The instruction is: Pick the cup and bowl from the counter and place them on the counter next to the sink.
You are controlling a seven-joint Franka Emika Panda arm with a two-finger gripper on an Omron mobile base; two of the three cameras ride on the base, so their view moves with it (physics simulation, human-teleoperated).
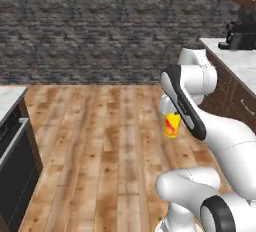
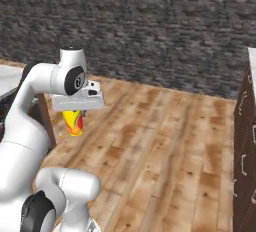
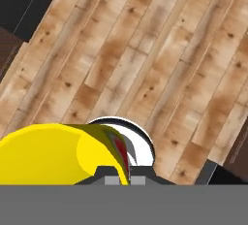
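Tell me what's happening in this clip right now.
The white robot arm's pincer is shut on the small yellow cup with a red-orange mark, holding it in the air above the wooden plank floor. A marble counter with a dark appliance stands to the right, apart from the arm.

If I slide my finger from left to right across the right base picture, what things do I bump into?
Robot arm → yellow cup hanging under the gripper, jaws shut on it → bare wooden floor → brown cabinet at the right edge.
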